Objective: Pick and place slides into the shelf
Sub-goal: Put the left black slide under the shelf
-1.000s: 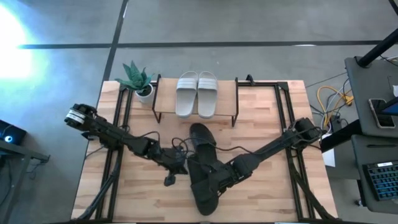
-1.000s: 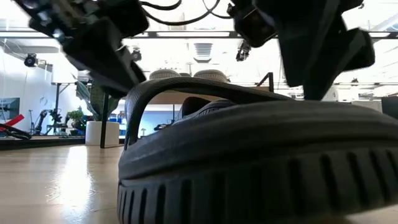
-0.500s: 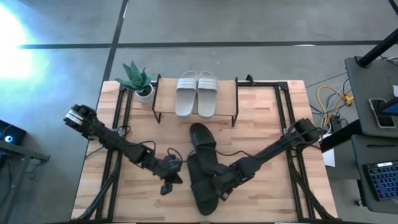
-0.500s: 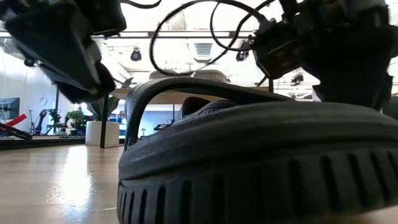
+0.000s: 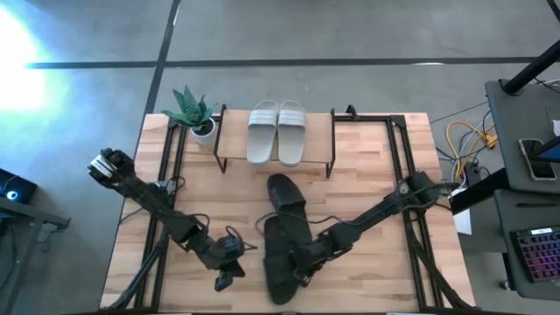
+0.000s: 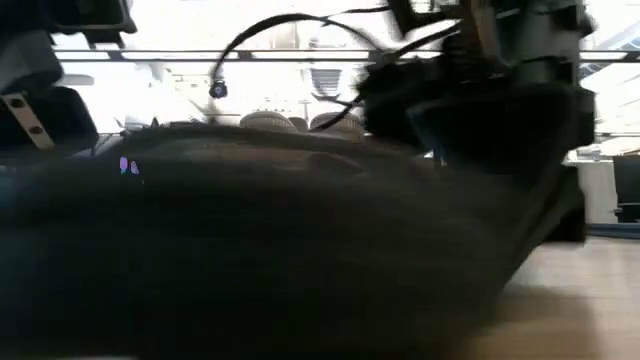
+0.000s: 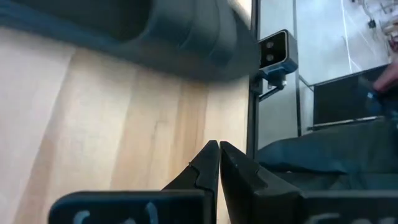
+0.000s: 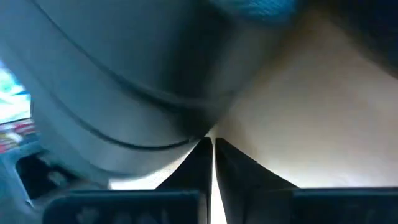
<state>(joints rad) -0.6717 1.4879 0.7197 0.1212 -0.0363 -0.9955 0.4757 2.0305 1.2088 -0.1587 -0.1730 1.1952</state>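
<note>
Two pale slides (image 5: 277,131) lie side by side on the shelf (image 5: 231,140) at the table's far side. One black slide (image 5: 285,194) lies on the table in front of the shelf. The other black slide (image 5: 278,254) lies nearer the front edge and fills the low view (image 6: 250,250). My right gripper (image 5: 299,273) is shut at this slide's right side. My left gripper (image 5: 221,282) is shut and empty, just left of that slide, and the left wrist view (image 7: 219,144) shows it over bare wood. My right gripper's shut fingertips (image 8: 203,149) meet the near black slide's dark side (image 8: 186,124). It comes at the slide low, from the table's right. The slide lies on the table. I cannot tell whether anything is pinched between the fingers.
A potted plant (image 5: 194,112) stands left of the shelf. Black metal rails (image 5: 166,166) run along both sides of the table. The low camera (image 7: 273,53) stands at the front edge, right by the near slide. Bare wood lies to the right (image 5: 376,175).
My left gripper has drawn back toward the table's near left corner, away from the near black slide. My right gripper has moved toward the near edge, and the near black slide has slid with it toward the low camera, now filling that view.
</note>
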